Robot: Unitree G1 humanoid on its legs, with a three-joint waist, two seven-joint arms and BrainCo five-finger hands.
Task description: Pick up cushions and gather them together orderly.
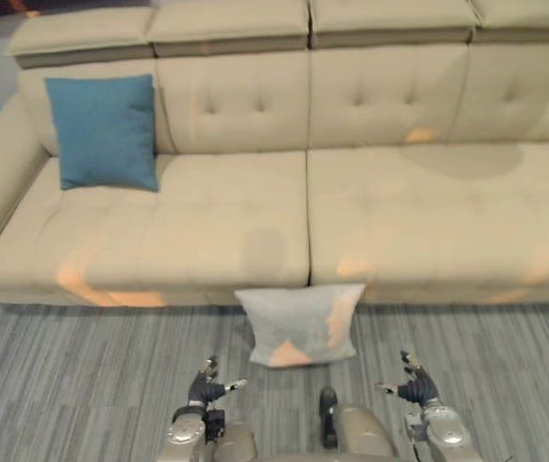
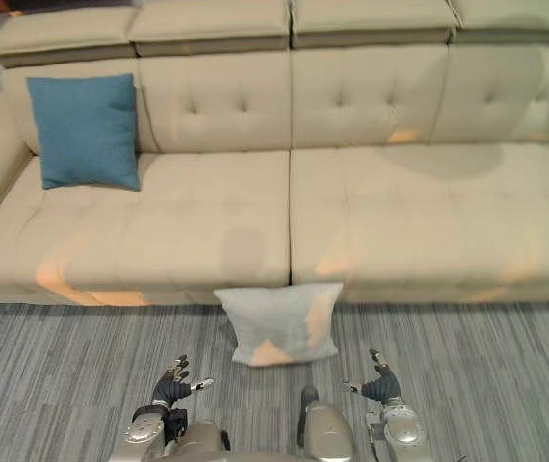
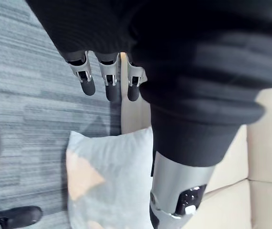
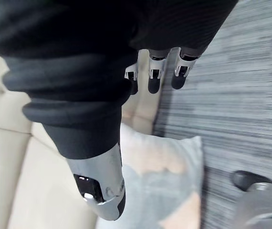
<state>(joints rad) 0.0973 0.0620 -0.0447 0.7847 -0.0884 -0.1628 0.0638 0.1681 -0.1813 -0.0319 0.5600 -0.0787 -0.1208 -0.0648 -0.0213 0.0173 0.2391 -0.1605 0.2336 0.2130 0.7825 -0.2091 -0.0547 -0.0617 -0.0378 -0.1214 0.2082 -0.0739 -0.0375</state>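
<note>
Left hand [image 1: 205,388] and right hand [image 1: 414,385], both slack-fingered and empty, low over grey carpet [image 1: 63,385]. Just beyond and between them, pale grey cushion [image 1: 300,324] propped against sofa [image 1: 400,221] front, long axis left-right, left hand marginally nearer. Blue cushion [image 1: 101,132] far left on seat.

Both eye views look steeply down from the head, with the sofa [image 1: 400,212] at 12 o'clock and the pale cushion [image 1: 299,322] at 6 o'clock, sharing almost the whole scene, while each wrist view looks from very close along the left robot hand [image 3: 109,78] or right robot hand [image 4: 154,78] onto that same cushion and the carpet [image 1: 82,366].
</note>
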